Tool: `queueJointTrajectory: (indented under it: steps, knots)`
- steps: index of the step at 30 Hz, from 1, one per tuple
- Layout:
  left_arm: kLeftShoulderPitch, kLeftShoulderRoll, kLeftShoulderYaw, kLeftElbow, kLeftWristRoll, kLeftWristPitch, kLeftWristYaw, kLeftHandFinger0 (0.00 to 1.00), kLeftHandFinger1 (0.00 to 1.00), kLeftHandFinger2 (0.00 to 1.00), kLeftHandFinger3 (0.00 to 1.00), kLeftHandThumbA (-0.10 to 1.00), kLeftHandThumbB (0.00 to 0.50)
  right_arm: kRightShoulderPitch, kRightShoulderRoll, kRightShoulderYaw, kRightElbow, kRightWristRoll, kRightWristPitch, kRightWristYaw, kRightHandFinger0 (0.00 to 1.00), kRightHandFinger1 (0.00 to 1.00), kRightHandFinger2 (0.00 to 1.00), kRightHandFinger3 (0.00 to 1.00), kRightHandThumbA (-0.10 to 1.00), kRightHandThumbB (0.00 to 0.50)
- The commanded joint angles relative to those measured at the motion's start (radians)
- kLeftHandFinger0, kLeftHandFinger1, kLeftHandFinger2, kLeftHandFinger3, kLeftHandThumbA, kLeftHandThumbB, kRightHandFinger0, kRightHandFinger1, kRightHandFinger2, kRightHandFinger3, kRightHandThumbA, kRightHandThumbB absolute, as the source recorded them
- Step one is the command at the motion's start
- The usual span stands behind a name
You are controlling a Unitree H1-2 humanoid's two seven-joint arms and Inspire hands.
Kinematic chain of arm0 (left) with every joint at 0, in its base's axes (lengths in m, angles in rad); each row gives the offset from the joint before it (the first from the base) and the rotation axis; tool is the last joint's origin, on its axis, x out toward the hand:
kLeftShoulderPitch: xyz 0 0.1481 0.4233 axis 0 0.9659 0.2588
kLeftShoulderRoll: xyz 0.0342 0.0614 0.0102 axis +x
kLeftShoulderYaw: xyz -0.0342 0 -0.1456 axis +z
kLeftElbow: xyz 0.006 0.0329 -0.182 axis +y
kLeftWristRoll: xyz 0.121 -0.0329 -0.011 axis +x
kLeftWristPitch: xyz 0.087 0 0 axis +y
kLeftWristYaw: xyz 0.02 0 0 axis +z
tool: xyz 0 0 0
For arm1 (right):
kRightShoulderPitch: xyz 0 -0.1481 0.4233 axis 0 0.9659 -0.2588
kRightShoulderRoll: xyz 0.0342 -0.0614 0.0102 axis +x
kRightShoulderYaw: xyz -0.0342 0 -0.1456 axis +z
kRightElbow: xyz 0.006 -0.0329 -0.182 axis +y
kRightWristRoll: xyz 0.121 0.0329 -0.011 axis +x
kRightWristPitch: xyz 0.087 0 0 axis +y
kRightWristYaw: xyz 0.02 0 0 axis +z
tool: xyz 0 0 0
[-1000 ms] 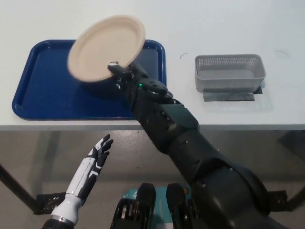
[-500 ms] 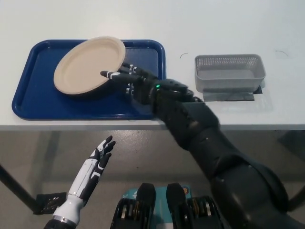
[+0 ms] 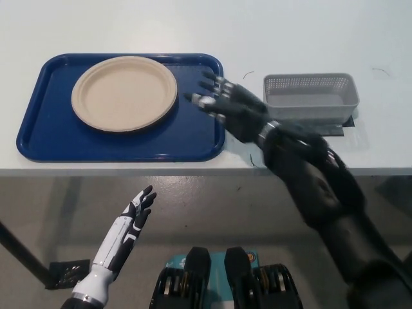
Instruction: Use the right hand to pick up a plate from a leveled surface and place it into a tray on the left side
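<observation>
A beige round plate (image 3: 124, 93) lies flat inside the blue tray (image 3: 51, 138) on the left part of the white table. My black right hand (image 3: 225, 104) hovers over the tray's right edge, open with its fingers spread, a short gap to the right of the plate and holding nothing. My white left hand (image 3: 132, 217) rests open below the table's front edge at the lower left.
A grey mesh basket (image 3: 309, 96) stands on the table to the right of my right hand, with dark tape under it. The table's front edge (image 3: 96, 171) runs just below the tray.
The plate went from tilted in my right hand to lying flat in the tray. My right hand let go and drew back to the right. The left hand stayed put.
</observation>
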Motion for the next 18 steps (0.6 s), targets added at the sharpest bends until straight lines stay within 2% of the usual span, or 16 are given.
queueJointTrajectory:
  steps: [1,4,6,7,9,12,14,16,17,18]
  knots:
    - [-0.005,0.01,-0.003,-0.031,0.003,-0.004,-0.008,1.0,1.0,1.0,1.0,1.0,0.117,0.218,-0.31,0.097,-0.987,0.536,0.045,-0.21,1.0,1.0,1.0,1.0,0.73,0.5]
    - [-0.001,0.005,-0.007,-0.027,0.008,-0.007,-0.006,1.0,1.0,1.0,1.0,1.0,0.119,0.312,-0.365,0.06,-1.224,0.504,0.045,-0.164,1.0,1.0,1.0,1.0,0.92,0.5]
    - [-0.001,0.0,-0.009,-0.023,0.004,-0.012,-0.006,1.0,1.0,1.0,1.0,1.0,0.117,0.36,-0.373,0.04,-1.322,0.452,0.045,-0.123,1.0,1.0,1.0,1.0,0.99,0.5]
    - [0.0,-0.002,-0.009,-0.018,0.005,-0.02,-0.003,1.0,1.0,1.0,1.0,1.0,0.116,0.413,-0.357,0.012,-1.39,0.369,0.045,-0.025,1.0,1.0,1.0,1.0,1.0,0.5]
    - [0.001,-0.003,-0.009,-0.019,0.006,-0.016,-0.002,1.0,1.0,1.0,1.0,1.0,0.117,0.484,-0.313,-0.004,-1.453,0.317,0.022,0.024,1.0,1.0,1.0,1.0,1.0,0.497]
    - [0.003,-0.003,-0.011,-0.023,0.006,-0.014,-0.004,1.0,1.0,1.0,1.0,1.0,0.108,0.589,-0.254,0.032,-1.484,0.249,-0.122,0.093,1.0,1.0,1.0,1.0,0.99,0.5]
    - [-0.001,-0.007,-0.014,-0.019,0.01,-0.007,-0.003,1.0,1.0,1.0,1.0,1.0,0.12,0.671,-0.234,0.059,-1.484,0.173,-0.248,0.18,1.0,1.0,1.0,1.0,1.0,0.5]
    - [-0.009,-0.007,-0.015,-0.011,0.013,-0.01,-0.003,1.0,1.0,1.0,1.0,1.0,0.12,0.7,-0.241,0.073,-1.484,0.189,-0.287,0.211,1.0,1.0,1.0,1.0,1.0,0.5]
    - [-0.012,-0.007,-0.014,-0.01,0.009,-0.006,-0.004,1.0,1.0,1.0,1.0,1.0,0.118,0.715,-0.237,0.083,-1.484,0.207,-0.31,0.224,1.0,1.0,1.0,1.0,0.86,0.5]
    - [-0.013,-0.006,-0.014,-0.009,0.008,-0.006,-0.004,1.0,1.0,1.0,1.0,1.0,0.111,0.744,-0.236,0.098,-1.484,0.133,-0.358,0.237,1.0,1.0,1.0,1.0,0.89,0.5]
